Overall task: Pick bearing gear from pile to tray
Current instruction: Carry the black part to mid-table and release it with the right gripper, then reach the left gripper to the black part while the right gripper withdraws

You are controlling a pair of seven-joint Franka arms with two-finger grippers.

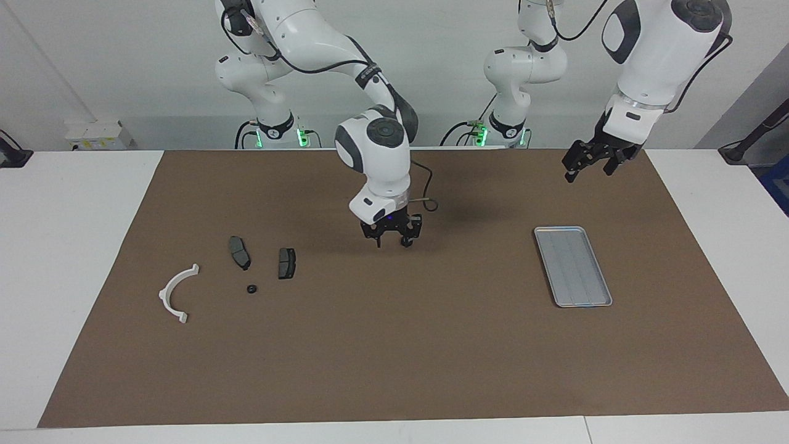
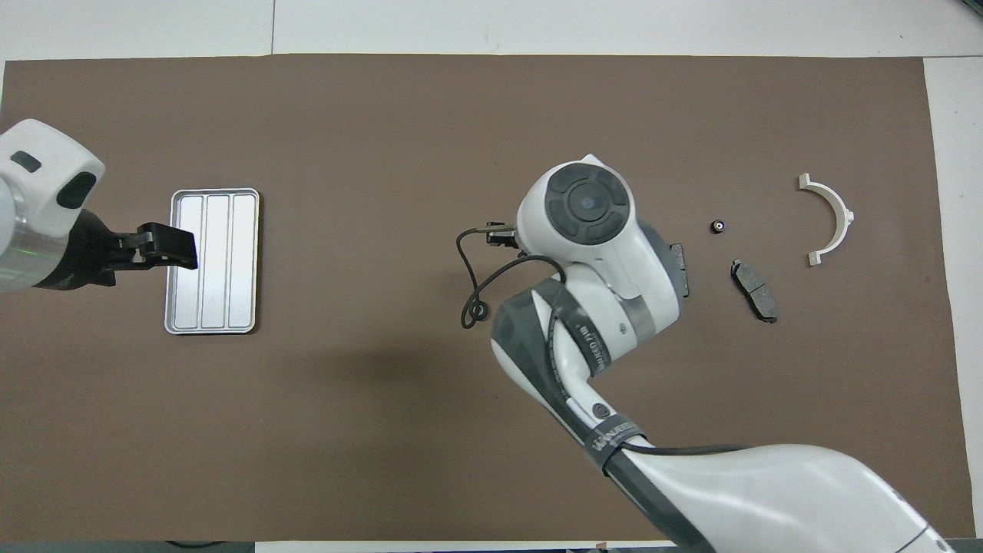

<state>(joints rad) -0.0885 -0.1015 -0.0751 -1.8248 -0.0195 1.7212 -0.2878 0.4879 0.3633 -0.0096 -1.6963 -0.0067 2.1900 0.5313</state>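
Now right gripper (image 1: 391, 239) is hovering between tray (image 1: 601, 300) and pile (image 1: 251, 288), fingers apart, empty; left gripper (image 1: 588, 164) is waiting spread, empty, above the tray.

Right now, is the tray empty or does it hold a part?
Empty. The tray shows only its bare ribbed floor in both views; the small black round piece lies on the mat beside the brake pads.

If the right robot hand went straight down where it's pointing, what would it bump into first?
Probably just the brown table mat. The right gripper, open and empty, points down at bare mat; the nearest part, a dark grey brake pad, lies off toward the right arm's end.
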